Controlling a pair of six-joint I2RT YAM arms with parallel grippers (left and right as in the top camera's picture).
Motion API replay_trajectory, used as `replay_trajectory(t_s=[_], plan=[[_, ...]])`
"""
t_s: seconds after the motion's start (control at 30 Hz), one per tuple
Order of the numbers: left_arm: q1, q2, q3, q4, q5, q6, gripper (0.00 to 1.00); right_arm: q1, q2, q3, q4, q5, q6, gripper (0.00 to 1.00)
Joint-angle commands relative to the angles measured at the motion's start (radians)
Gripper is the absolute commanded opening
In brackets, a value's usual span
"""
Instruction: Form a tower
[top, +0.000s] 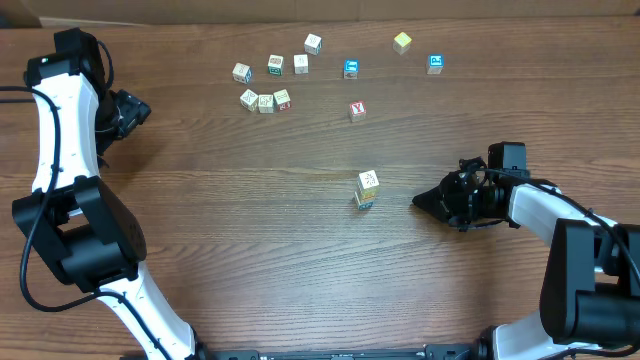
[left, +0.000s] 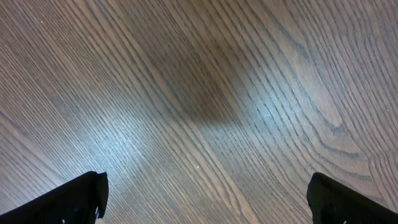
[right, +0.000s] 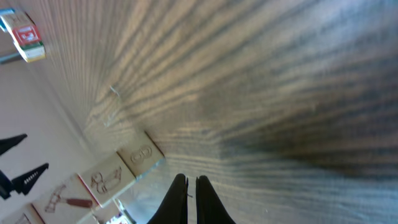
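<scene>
The tower (top: 366, 188) stands at the table's middle, a slim column of small wooden alphabet cubes with a pale cube on top and a blue-edged one at its base. In the right wrist view the tower (right: 102, 178) runs off the lower left, pale faces with line drawings towards me. My right gripper (top: 417, 203) lies just right of it, apart from it, its fingers (right: 180, 199) pressed shut on nothing. My left gripper (top: 135, 108) hangs at the far left, jaws wide open (left: 206, 185) over bare wood.
Several loose cubes lie along the back: a cluster (top: 266, 101), a row (top: 275, 65), a blue one (top: 350, 68), a yellow one (top: 402, 42), another blue one (top: 435, 64). A red-marked cube (top: 357, 111) sits alone behind the tower, also seen from the right wrist (right: 25, 34).
</scene>
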Motion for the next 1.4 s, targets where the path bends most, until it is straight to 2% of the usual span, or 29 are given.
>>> replay_trajectory(t_s=[0.0,0.3,0.5,0.83,1.37], plan=[[-0.006,0.003,0.013,0.001,-0.003,0.008,1.0,0.022,-0.008,-0.002,0.034,0.02,0.04,0.04],[-0.006,0.003,0.013,0.001,-0.003,0.008,0.99,0.155,-0.007,-0.002,0.087,0.146,0.143,0.04],[-0.006,0.003,0.013,0.001,-0.003,0.008,0.99,0.182,-0.007,-0.016,0.113,0.179,0.174,0.04],[-0.006,0.003,0.013,0.001,-0.003,0.008,1.0,0.182,-0.006,-0.042,0.178,0.117,0.117,0.04],[-0.006,0.003,0.013,0.001,-0.003,0.008,1.0,0.181,0.087,-0.096,0.328,0.012,0.156,0.04]])
